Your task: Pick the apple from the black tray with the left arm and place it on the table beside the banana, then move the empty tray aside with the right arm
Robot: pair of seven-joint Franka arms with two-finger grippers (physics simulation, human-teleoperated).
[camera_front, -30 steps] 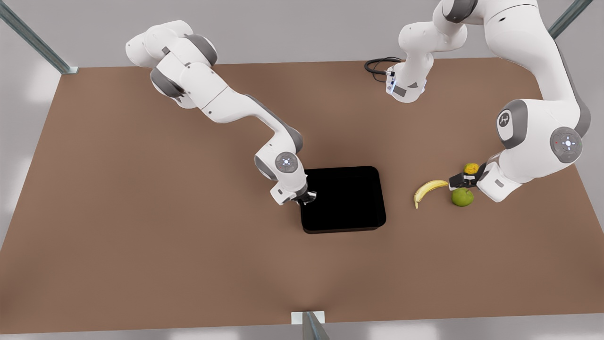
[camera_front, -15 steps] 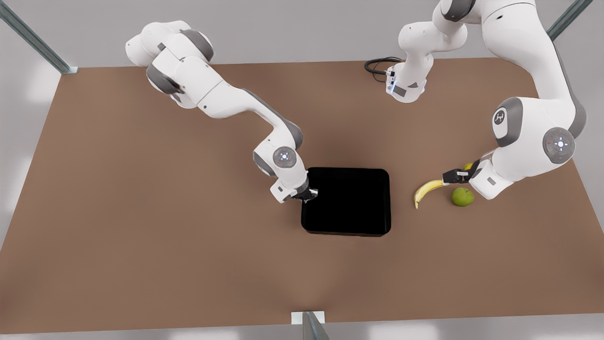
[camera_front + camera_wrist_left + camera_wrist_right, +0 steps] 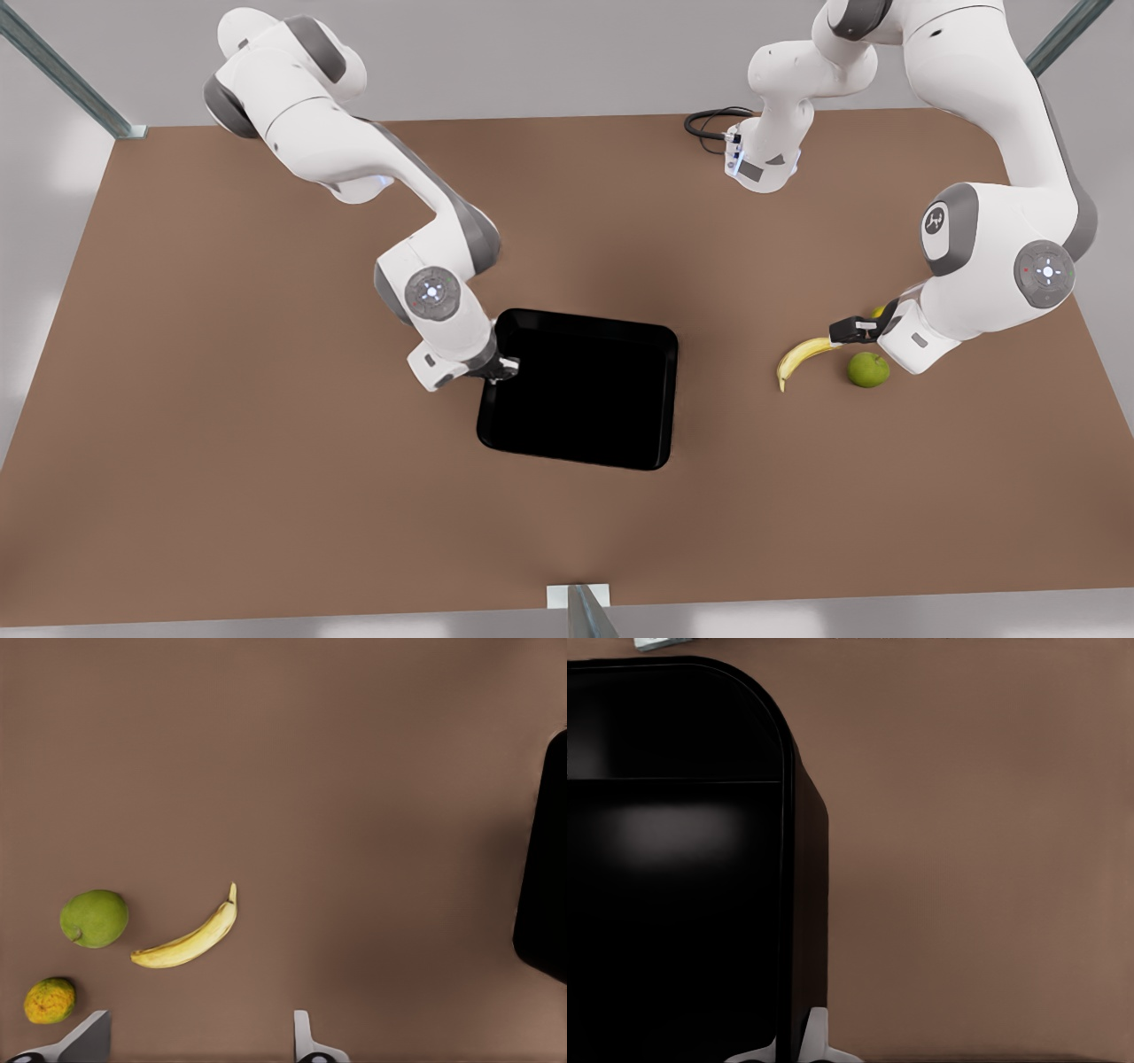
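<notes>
One right end effector (image 3: pixel 503 368) clamps black tray (image 3: pixel 580 390) rim.

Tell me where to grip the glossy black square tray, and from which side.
Grip the glossy black square tray by its low raised rim, from above at the edge on the front view's left, one finger inside the wall and one outside. It is far too broad to span. The right gripper is shut on that rim there.

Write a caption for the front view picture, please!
Right gripper carries the black tray; apple sits beside banana.
</notes>
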